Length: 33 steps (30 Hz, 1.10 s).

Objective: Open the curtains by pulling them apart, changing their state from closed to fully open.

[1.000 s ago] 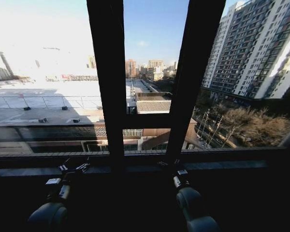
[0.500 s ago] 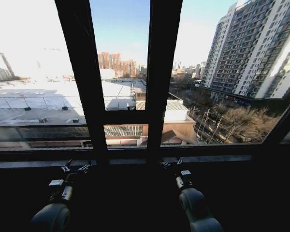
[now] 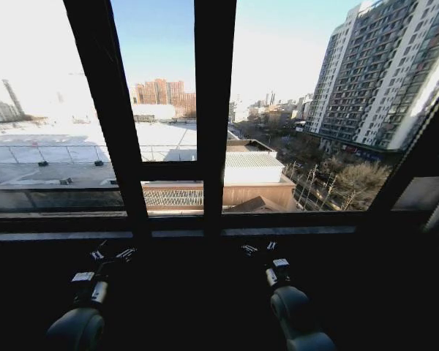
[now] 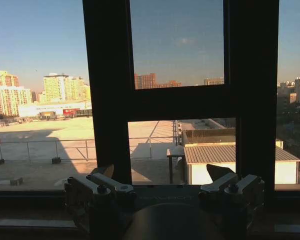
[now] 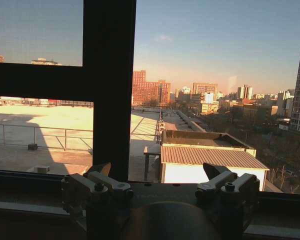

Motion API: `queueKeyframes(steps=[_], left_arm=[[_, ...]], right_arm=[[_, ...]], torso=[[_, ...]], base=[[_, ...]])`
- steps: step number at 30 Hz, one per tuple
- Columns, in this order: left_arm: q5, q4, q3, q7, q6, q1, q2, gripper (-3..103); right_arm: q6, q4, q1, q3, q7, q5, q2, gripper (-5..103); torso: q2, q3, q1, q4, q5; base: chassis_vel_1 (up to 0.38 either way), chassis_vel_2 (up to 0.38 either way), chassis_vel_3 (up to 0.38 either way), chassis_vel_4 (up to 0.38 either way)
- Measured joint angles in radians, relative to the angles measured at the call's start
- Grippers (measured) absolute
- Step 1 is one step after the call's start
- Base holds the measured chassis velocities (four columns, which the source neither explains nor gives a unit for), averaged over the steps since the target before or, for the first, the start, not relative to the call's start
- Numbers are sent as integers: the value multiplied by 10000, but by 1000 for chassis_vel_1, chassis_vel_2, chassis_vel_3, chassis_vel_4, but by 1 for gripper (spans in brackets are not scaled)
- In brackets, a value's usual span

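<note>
Both grippers low before dark window frame, sill.

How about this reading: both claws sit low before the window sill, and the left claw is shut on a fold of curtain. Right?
Not quite. The left claw is open and holds nothing: the left wrist view shows its fingers spread, with no fabric between them. Both it and the right claw do sit low before the window sill.
</note>
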Motion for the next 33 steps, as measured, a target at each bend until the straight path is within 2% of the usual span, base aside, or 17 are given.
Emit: queueKeyframes(steps=[6,33], left_arm=[[-4,4,-12,2,-9,-4,-1,100],[-10,1,-14,4,-10,-4,2,100]], right_arm=[[4,7,0,-11,1,-6,3,100],[18,4,6,-12,-1,-8,3,100]], torso=[[-3,3,7,6,-7],[-1,1,1,3,-1]], base=[[147,-343,-142,350],[156,-344,-161,344]])
